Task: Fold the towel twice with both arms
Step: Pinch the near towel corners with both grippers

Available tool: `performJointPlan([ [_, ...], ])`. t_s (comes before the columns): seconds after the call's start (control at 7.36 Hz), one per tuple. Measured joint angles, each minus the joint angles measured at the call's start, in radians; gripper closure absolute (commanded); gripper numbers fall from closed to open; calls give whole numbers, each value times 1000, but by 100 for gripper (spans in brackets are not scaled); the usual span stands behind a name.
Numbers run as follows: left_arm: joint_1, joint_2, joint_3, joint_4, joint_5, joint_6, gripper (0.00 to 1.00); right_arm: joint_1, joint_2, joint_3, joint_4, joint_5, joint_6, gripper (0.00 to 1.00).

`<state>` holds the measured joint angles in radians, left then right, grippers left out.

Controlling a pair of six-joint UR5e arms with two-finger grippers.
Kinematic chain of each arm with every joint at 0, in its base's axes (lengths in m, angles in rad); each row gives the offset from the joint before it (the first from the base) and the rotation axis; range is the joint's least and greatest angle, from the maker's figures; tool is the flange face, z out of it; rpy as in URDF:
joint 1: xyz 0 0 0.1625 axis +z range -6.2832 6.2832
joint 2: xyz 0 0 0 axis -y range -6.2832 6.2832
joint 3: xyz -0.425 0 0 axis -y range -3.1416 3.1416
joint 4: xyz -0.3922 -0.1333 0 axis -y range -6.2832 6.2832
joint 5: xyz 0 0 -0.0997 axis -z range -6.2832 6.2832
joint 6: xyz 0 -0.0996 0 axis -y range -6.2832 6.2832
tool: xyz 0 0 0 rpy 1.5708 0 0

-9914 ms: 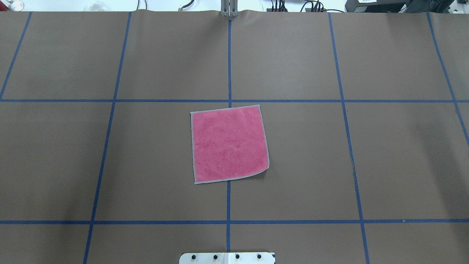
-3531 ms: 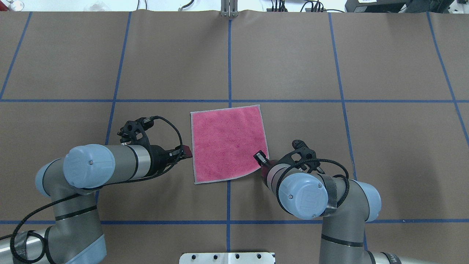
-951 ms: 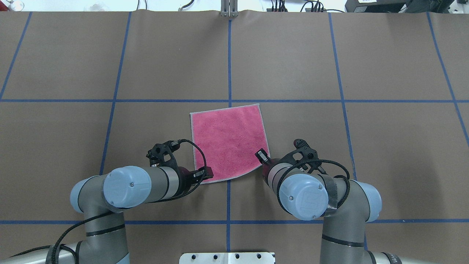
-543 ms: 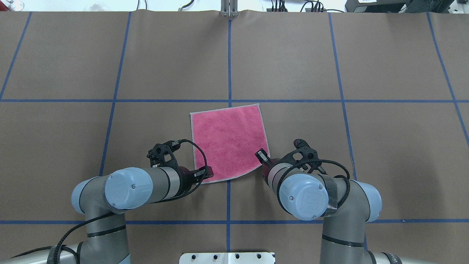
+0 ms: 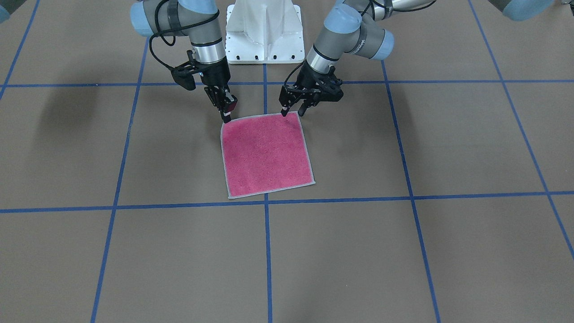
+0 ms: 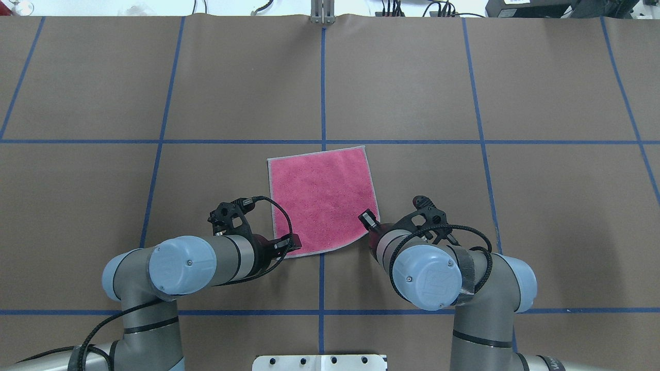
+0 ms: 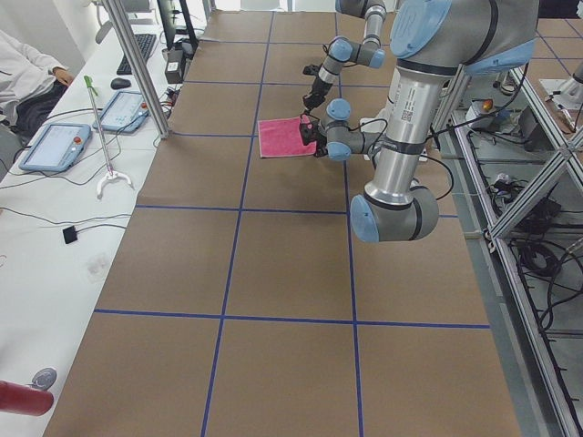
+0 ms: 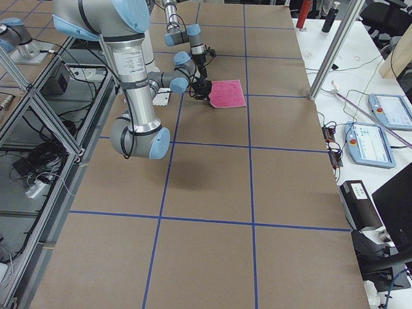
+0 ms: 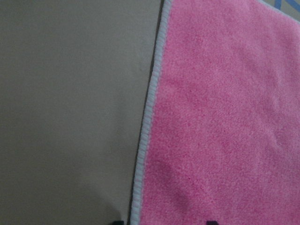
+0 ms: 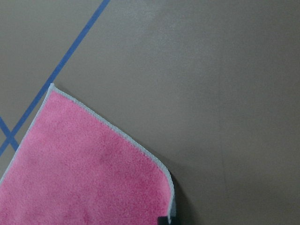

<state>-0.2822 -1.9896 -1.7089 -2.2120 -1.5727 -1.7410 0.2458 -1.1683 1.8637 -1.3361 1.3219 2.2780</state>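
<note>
Trouble at this moment was most likely at the two towel corners nearest the robot. The towel (image 6: 322, 198) lay flat and pink side up on the brown table cover (image 6: 567, 216), across the middle blue tape line (image 6: 323, 93). It was a little turned against the grid, and no fold was made yet.

The left gripper (image 5: 293, 112) stood at the near left corner with its fingers spread. In the left wrist view the stitched edge (image 9: 147, 117) ran between the two fingertips, so one finger was over the cloth and the other over bare cover. I judged that, if it closed from too high, it would catch only the pile or nothing at all. If it pressed down off the mark, it would push the corner into a wrinkle.

The right gripper (image 5: 226, 116) was at the other near corner. Its fingers were together. That corner was rounded and looked slightly raised from the cover, with a shadow beside it, so a grip there might take only the border and slip during the lift. If one arm held and the other did not, or if they rose unevenly, the soft cloth would probably drag sideways and the edges would not meet.
</note>
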Motion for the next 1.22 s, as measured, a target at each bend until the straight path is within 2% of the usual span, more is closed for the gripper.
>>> performJointPlan([
  [1.22, 21, -42, -2, -3, 13, -51, 43, -4, 0, -1, 0, -20, 0, 100],
])
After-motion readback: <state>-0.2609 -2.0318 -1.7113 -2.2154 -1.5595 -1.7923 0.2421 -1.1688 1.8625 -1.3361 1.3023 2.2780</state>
